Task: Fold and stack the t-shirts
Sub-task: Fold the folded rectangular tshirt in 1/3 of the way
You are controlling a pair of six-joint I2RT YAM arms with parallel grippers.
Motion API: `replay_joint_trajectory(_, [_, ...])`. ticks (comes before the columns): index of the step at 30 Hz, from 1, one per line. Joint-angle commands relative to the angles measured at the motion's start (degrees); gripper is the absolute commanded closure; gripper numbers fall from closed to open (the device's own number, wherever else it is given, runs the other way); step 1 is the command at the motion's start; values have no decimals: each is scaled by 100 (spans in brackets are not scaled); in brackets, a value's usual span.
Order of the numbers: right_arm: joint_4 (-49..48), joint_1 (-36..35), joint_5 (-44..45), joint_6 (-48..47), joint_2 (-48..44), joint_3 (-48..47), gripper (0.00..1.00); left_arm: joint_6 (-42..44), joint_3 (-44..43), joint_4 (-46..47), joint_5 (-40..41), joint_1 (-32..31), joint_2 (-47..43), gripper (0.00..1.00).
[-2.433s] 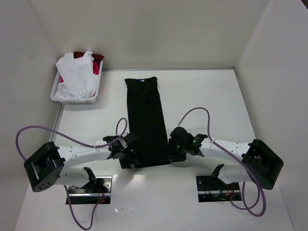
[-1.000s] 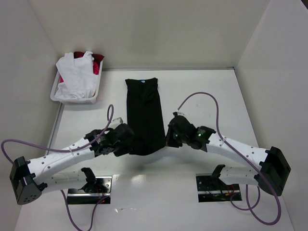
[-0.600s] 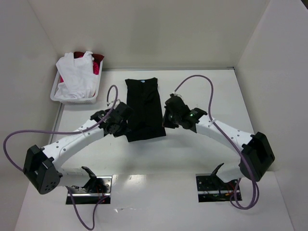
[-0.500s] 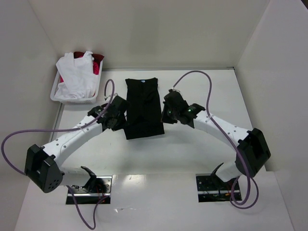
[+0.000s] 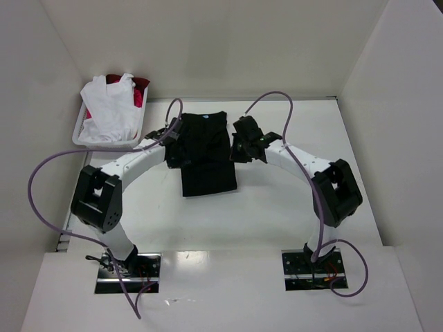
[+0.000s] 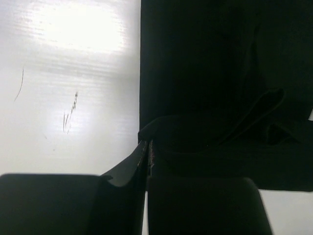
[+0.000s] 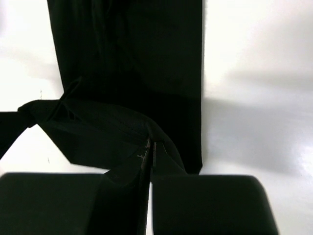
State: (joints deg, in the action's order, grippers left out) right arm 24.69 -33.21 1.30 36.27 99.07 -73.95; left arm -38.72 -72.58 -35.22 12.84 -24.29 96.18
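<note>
The black t-shirt (image 5: pixel 208 173) lies as a narrow strip in the middle of the table, its near half doubled back over its far half. A small light-blue neck label (image 5: pixel 205 116) shows at its far end. My left gripper (image 5: pixel 174 144) is shut on the shirt's left hem corner, and my right gripper (image 5: pixel 239 146) is shut on the right hem corner. In the left wrist view the gripper (image 6: pixel 148 147) pinches a fold of the black cloth (image 6: pixel 205 73). The right wrist view shows the gripper (image 7: pixel 150 147) pinching a raised flap of the black cloth (image 7: pixel 137 58).
A white basket (image 5: pixel 83 136) stands at the far left, holding a white t-shirt (image 5: pixel 111 111) and a red one (image 5: pixel 140 86). Walls close in the table at the back and both sides. Purple cables arch over both arms.
Both grippers have carried the shirt's near hem away from the arm bases toward the collar, folding the long black strip roughly in half. The basket has not moved.
</note>
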Motion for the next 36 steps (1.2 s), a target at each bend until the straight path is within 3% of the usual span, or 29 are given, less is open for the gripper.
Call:
replay_joint_trajectory(1, [-333,113,-94,-243,349,-497,100,365,-301,173,-167,188,373,100])
replay_joint_trajectory(12, [-386,350,-200,-296,1308,-1244,98,997,-1390,385,-590,619,1526,95])
replay_joint_trajectory(16, [-386,350,-200,-419,1501,-1463,89,1103,-1611,385,-651,619,1807,90])
replay_joint_trajectory(18, [-386,350,-200,-419,1502,-1516,76,1103,-1611,385,-651,672,1860,79])
replay_joint_trajectory(19, [-386,350,-200,-419,1502,-1517,65,1103,-1611,385,-703,672,1860,61])
replay_joint_trajectory(20, [-447,403,-200,-419,1502,-1517,50,1103,-1611,385,-704,672,1860,53])
replay_joint_trajectory(21, [-447,403,-139,-419,1502,-1517,42,1103,-1611,385,-704,724,1860,47])
replay_joint_trajectory(23, [-587,403,-87,-419,1415,-1517,39,1103,-1663,385,-599,724,1799,32])
replay_joint_trajectory(28, [-764,403,72,-419,1036,-1569,32,1103,-1865,385,-546,935,1352,14])
replay_joint_trajectory(30, [-764,403,72,-419,896,-1570,32,1103,-1927,385,-546,935,1176,11])
replay_joint_trajectory(32, [-825,403,72,-419,597,-1395,40,1103,-1708,445,-721,935,833,12])
replay_joint_trajectory(34, [-1184,403,-129,-419,273,-930,55,1103,-1384,656,-896,935,439,20])
replay_joint_trajectory(35, [-1273,403,-182,-489,210,-650,73,1042,-1008,744,-1158,935,323,33])
replay_joint_trajectory(36, [-1273,403,-244,-489,210,-560,80,1042,-821,823,-1292,883,218,41])
